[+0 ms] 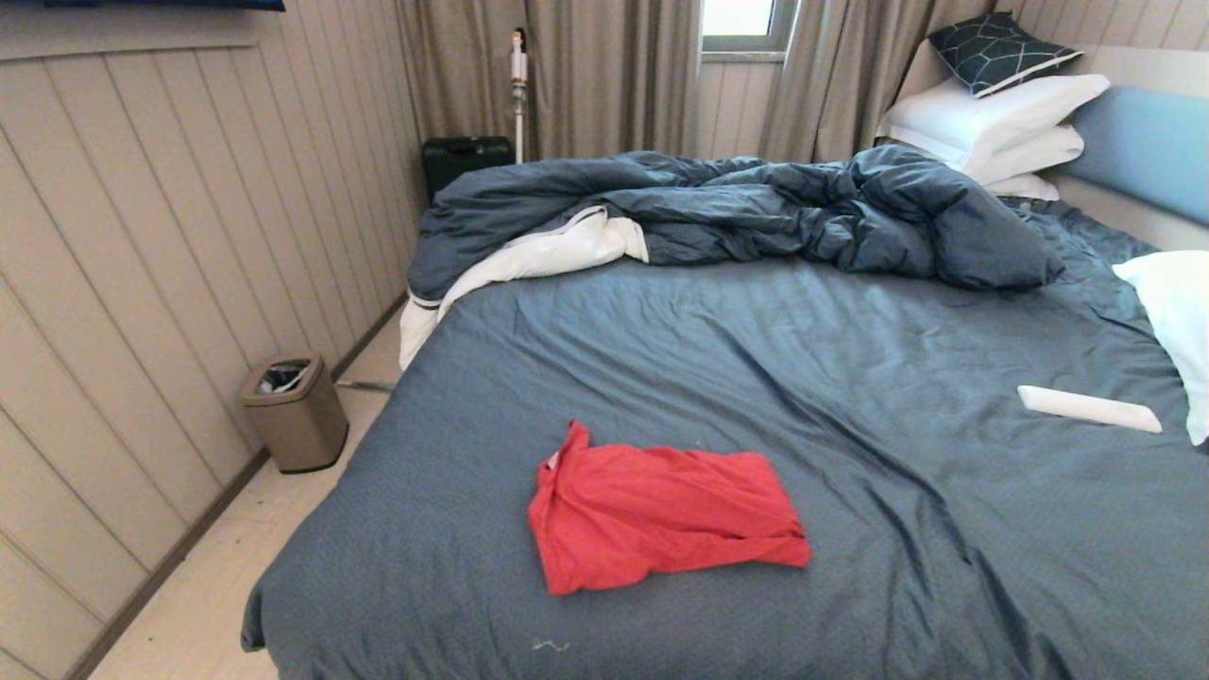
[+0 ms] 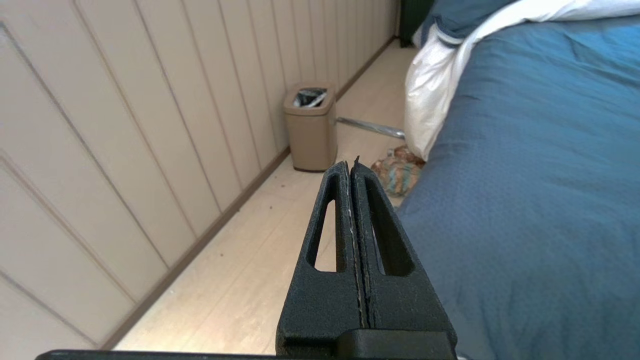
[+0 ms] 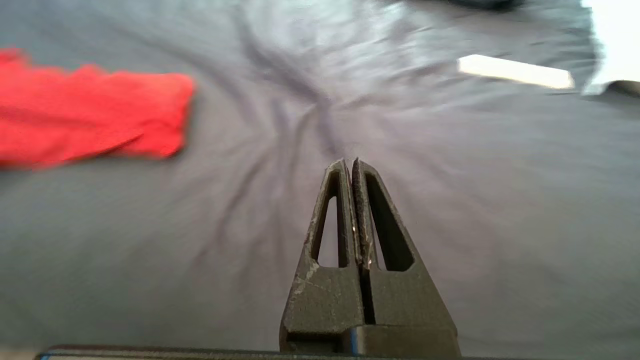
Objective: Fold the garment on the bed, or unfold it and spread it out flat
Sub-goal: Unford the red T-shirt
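Leftmost, the left hand [image 2: 351, 167] hangs with fingers pressed together, holding nothing, above the floor beside the bed [image 2: 525, 200]; a tan bin [image 2: 311, 127] stands ahead of it by the wall; the red garment [image 3: 85, 117] lies folded on the sheet, ahead and off to one side of the right hand [image 3: 350, 165], likewise pinched closed and empty; a white flat object [image 3: 515, 72] lies farther ahead on its other side.

shirt [image 1: 661, 515] print hidden, folded.
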You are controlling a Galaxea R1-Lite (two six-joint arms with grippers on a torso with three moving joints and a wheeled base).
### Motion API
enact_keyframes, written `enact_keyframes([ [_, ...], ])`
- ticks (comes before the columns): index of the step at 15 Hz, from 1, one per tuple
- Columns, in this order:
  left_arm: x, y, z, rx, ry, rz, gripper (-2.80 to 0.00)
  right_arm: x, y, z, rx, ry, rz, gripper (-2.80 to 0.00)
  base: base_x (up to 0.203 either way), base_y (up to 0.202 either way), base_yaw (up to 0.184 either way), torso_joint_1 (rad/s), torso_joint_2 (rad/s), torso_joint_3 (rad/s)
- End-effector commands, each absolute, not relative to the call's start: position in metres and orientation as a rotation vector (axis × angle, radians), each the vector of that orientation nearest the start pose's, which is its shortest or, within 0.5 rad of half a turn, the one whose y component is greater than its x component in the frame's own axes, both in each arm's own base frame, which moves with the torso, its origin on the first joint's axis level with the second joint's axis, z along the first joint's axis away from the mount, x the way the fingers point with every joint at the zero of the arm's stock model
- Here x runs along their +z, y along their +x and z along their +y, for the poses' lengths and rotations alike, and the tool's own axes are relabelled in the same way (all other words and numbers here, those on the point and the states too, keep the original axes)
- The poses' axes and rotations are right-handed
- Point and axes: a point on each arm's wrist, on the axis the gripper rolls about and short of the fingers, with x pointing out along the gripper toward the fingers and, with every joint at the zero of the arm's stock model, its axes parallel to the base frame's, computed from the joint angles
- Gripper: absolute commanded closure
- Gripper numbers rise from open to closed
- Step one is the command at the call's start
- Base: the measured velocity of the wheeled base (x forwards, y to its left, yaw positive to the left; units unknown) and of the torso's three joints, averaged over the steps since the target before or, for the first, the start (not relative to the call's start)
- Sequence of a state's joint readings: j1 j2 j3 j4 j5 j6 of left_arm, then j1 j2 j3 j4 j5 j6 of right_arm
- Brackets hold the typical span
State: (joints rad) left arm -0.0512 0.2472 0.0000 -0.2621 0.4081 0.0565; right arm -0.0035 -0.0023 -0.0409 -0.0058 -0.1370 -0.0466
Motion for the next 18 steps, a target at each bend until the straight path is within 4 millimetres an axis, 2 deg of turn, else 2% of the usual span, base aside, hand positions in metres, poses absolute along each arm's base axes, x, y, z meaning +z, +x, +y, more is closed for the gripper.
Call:
enact_keyframes([
  [1,0.1,-0.012,0.008,0.337,0.063,-0.051,0.0,0.087,-0.026,-0.002,-0.119,-0.047,-0.037,0.0,0.0,0.0,0.0,0.0,0.0,0.0],
  [4,0.082,-0.027,0.004,0.202,0.086,0.038,0.0,0.087,-0.026,-0.002,-0.116,-0.031,-0.037,0.0,0.0,0.0,0.0,0.0,0.0,0.0],
  [7,0.073,-0.024,-0.001,-0.039,0.078,0.046,0.0,0.086,-0.026,-0.002,-0.114,0.037,-0.04,0.0,0.0,0.0,0.0,0.0,0.0,0.0],
  [9,0.079,-0.023,-0.001,-0.034,0.073,-0.032,0.0,0.085,-0.025,-0.001,-0.053,0.012,-0.043,0.0,0.0,0.0,0.0,0.0,0.0,0.0],
  [11,0.084,-0.023,-0.001,-0.013,0.07,-0.085,0.0,0.075,-0.023,0.0,0.005,-0.086,0.011,0.0,0.0,0.0,0.0,0.0,0.0,0.0],
  [13,0.085,-0.023,0.0,-0.002,0.039,-0.087,0.0,0.074,-0.023,0.0,0.004,-0.021,0.011,0.0,0.0,0.0,0.0,0.0,0.0,0.0],
  [18,0.085,-0.023,0.0,0.003,0.022,-0.09,0.0,0.074,-0.023,0.0,-0.006,-0.011,0.012,0.0,0.0,0.0,0.0,0.0,0.0,0.0],
])
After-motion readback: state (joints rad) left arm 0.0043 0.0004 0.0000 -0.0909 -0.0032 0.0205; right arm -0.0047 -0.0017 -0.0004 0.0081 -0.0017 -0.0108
